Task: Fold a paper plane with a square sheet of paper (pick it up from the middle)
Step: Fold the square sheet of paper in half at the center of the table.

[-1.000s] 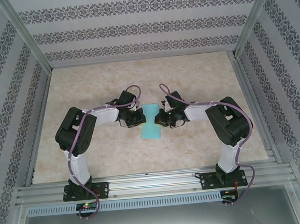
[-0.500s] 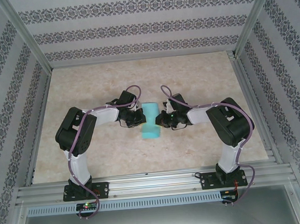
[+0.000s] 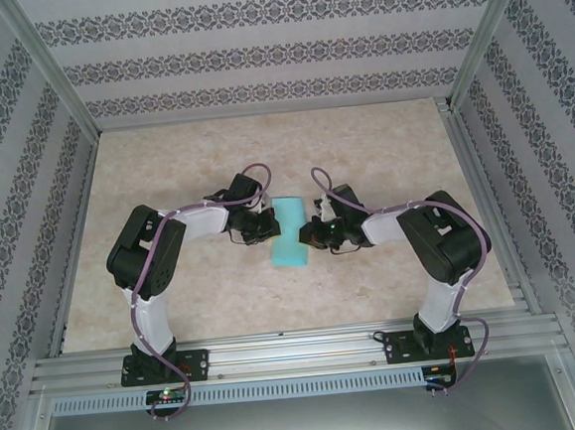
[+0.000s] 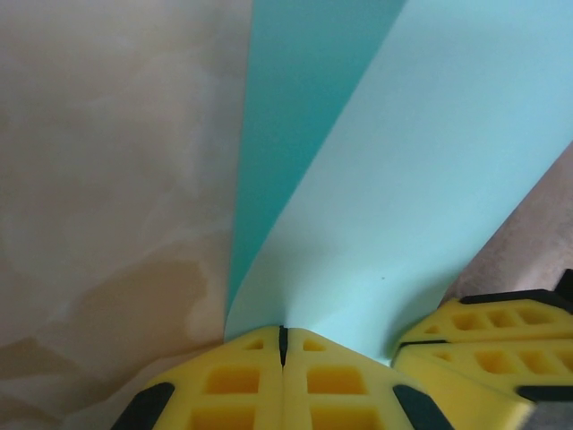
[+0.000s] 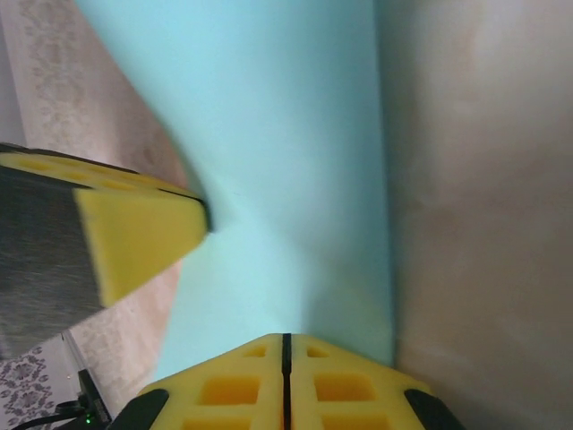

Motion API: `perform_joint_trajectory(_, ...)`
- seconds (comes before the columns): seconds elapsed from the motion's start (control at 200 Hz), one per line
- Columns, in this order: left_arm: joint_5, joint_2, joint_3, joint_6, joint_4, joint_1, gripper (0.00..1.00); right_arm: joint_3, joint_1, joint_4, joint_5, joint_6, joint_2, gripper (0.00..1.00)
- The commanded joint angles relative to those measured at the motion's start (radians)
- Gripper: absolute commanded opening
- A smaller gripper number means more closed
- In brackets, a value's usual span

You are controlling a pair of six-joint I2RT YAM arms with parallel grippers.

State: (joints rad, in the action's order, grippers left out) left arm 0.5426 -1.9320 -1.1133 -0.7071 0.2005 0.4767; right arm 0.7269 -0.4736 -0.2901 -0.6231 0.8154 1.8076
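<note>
From above, the fingertips of both pincers are hard to make out under the wrists and cables, and they cover the side edges of the turquoise sheet of paper (image 3: 289,232). The left pincer (image 3: 265,225) and the right pincer (image 3: 311,235) face each other with the sheet directly between them, touching both.

The left wrist view shows the left pincer (image 4: 283,345) pressed tight together on the sheet's (image 4: 403,197) edge. From that pinch two layers fan out ahead of the tips, a darker one and a paler one over it, both cut off at the top of the frame. The right pincer (image 4: 466,339) sits just to one side, at the paper's other edge.

In the right wrist view the right pincer (image 5: 285,358) is likewise clamped on the sheet (image 5: 269,134), with a yellow finger (image 5: 134,237) of the left pincer meeting the paper beside it. Whether the sheet rests on the counter (image 5: 483,179) or hangs above it cannot be told.

Folded into a strip longer than wide, it runs crosswise to the line between the pincers, its near end leaning slightly toward the left arm.
</note>
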Motion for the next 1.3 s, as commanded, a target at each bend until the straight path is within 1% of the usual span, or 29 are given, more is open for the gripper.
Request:
perform_joint_trajectory(0.0,-0.042,-0.049,0.003,0.025,0.079,0.017,0.0,-0.032,-0.011,-0.024,0.007,0.001,0.032,0.09)
perform_joint_trajectory(0.16,-0.041,-0.049,0.002,0.028,0.082,0.018,0.0,-0.038,-0.011,-0.016,0.01,-0.006,0.033,0.09)
perform_joint_trajectory(0.35,-0.043,-0.049,0.004,0.029,0.083,0.017,0.0,-0.019,-0.021,0.01,-0.008,0.0,-0.073,0.1)
perform_joint_trajectory(0.435,-0.043,-0.05,0.002,0.028,0.083,0.017,0.0,-0.014,-0.035,0.01,-0.018,0.002,-0.091,0.1)
perform_joint_trajectory(0.58,-0.043,-0.051,-0.002,0.029,0.089,0.017,0.0,-0.022,-0.052,-0.004,-0.015,0.011,-0.065,0.1)
perform_joint_trajectory(0.814,-0.042,-0.049,0.001,0.031,0.091,0.018,0.0,-0.081,-0.052,-0.058,0.006,0.023,-0.019,0.09)
perform_joint_trajectory(1.019,-0.042,-0.049,0.0,0.033,0.091,0.017,0.0,-0.096,-0.051,-0.059,0.019,0.019,0.009,0.1)
perform_joint_trajectory(1.294,-0.043,-0.05,0.0,0.036,0.092,0.017,0.0,-0.092,-0.057,-0.047,0.0,0.027,-0.104,0.1)
